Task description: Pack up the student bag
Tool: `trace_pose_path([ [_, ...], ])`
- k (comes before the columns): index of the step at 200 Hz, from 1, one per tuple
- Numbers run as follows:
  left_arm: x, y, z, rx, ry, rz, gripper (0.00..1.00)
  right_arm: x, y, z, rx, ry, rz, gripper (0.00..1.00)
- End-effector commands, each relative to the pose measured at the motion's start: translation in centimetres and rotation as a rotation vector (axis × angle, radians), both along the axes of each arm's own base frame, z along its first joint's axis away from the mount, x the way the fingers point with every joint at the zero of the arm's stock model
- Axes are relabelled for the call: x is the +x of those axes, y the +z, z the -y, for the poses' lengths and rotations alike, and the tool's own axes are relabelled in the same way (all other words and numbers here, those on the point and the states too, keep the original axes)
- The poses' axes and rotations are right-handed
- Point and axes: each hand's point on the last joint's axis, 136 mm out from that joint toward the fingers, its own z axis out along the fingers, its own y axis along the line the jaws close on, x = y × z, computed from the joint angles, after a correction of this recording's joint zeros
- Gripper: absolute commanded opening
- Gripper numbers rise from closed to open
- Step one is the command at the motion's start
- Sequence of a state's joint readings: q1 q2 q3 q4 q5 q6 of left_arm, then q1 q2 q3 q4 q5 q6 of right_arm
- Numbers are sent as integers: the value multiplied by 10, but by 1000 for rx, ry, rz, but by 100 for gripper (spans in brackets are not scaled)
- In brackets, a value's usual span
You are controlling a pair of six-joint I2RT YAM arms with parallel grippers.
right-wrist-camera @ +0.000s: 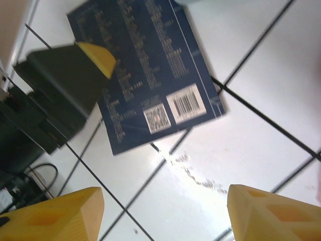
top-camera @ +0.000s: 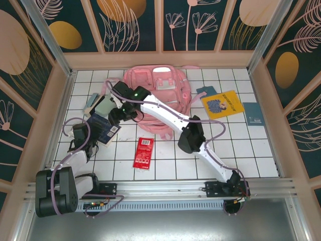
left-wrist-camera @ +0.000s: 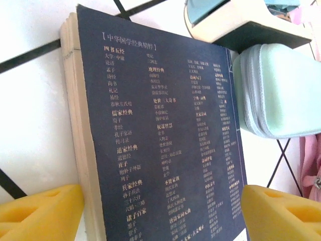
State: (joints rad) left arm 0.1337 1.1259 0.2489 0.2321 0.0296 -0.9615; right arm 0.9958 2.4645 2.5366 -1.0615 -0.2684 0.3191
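The pink backpack [top-camera: 173,95] lies flat on the white tiled table [top-camera: 251,150] at the far middle, close to the back wall, with its front pockets facing up. The right arm reaches diagonally across the table from its base, passing over the near edge of the backpack. The right gripper [right-wrist-camera: 165,206] hangs over bare tile just beside a dark blue book [top-camera: 103,129]; its yellow fingers [right-wrist-camera: 273,216] stand wide apart with nothing between them. The book lies flat to the left of the backpack, back cover up, with a barcode near one corner. The left gripper [left-wrist-camera: 160,206] is low over this book, jaws spread wide, one yellow finger on each side of the cover; whether the fingers touch the book's edges cannot be told. Just beyond the book sits a mint-green pencil case [left-wrist-camera: 281,90], between it and the backpack. A red packet [top-camera: 144,153] lies on the tiles near the middle, apart from the book. To the right of the backpack are a yellow book [top-camera: 222,104] and a teal booklet [top-camera: 253,113].
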Motion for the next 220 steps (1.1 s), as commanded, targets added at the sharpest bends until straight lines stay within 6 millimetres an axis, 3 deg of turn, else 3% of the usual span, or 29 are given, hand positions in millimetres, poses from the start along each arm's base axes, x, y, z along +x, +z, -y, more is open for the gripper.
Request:
trace_pose_path([
  [1,-9,-10,24,-89,-82,-55,82,-4,19,14,-8,-3,71,68],
  [55,-6,-10,22,-69,-86,-63,82,-10,24,19,170,-71,111,69],
  [100,-5,-16,25,-60,-115,-91,82,-9,-13,-3,259,-61,114,70],
  [140,-6,-17,27,-51,-133,-101,82,5,-26,-18,313,-76,137,70],
  [194,-5,-20,31,-53,-154,-109,82,18,-69,-38,256,-69,127,70],
  [220,-5,-19,31,-51,-159,-110,82,29,-77,-43,244,-83,156,71],
])
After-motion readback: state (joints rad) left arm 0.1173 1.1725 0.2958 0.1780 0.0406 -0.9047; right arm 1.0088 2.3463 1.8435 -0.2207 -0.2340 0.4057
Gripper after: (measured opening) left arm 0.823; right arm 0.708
